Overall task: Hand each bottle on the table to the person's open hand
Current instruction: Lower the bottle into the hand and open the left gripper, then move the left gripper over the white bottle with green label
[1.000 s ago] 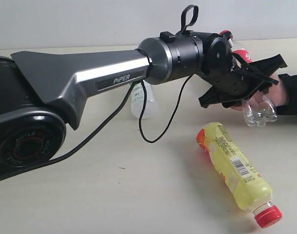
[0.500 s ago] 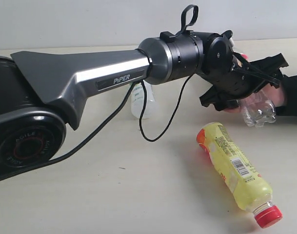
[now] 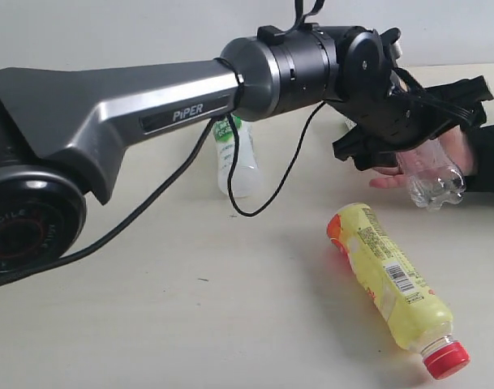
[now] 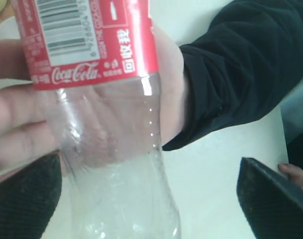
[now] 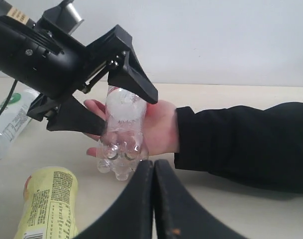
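The clear bottle with the red label (image 3: 431,174) (image 4: 116,149) (image 5: 120,134) lies in the person's open hand (image 3: 457,146) (image 5: 158,124) at the right. My left gripper (image 3: 417,134) (image 4: 149,199) (image 5: 127,113) is open, its jaws spread wide on either side of that bottle. A yellow bottle with a red cap (image 3: 388,279) (image 5: 44,204) lies on the table (image 3: 149,324) in front. Behind the left arm lies a small clear bottle with a green-white label (image 3: 230,158) (image 5: 9,119). My right gripper (image 5: 152,164) is shut on nothing, high over the table away from the hand.
The person's black sleeve (image 3: 490,158) (image 5: 241,139) reaches in from the right edge. The left arm's grey body (image 3: 109,121) and its black cable (image 3: 255,219) span the left and middle of the table. A pale wall stands behind.
The left arm has risen a little and shifted right. The clear bottle sits lower in the hand, and its red cap no longer shows past the wrist.
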Controlling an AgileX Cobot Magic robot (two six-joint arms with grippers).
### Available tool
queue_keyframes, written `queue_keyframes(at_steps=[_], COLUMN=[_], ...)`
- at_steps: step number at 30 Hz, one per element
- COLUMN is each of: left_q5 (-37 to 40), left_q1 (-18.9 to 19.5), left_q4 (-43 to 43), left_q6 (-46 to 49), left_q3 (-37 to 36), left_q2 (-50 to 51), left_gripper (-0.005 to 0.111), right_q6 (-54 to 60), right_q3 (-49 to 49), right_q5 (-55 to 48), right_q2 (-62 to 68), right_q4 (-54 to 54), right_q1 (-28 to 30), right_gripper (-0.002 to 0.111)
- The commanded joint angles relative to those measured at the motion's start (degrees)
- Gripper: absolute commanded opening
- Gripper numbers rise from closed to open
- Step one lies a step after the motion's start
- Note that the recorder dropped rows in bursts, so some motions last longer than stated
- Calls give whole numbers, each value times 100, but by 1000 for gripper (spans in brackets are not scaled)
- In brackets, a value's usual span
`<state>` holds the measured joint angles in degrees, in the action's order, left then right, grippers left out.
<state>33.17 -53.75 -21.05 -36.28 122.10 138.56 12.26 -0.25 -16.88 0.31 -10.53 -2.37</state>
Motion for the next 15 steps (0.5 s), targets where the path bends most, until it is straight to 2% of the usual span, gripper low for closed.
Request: queue_keyframes(at_steps=[1,6,15], left_q5=[550,1201,1796], left_q1=[124,244,360], left_q4=[103,116,116], left_q6=[75,423,1221], left_q3=[52,52,52], left_q2=[-187,-328,-763], left_gripper=[91,91,90], right_q6=[-7,-7,-7], right_q3=[25,25,25], right_q5=[32,32,32], right_q2=[-31,-31,-31], right_q4=[-2,-2,-2], right_q1=[35,35,35], right_gripper=[0,0,0])
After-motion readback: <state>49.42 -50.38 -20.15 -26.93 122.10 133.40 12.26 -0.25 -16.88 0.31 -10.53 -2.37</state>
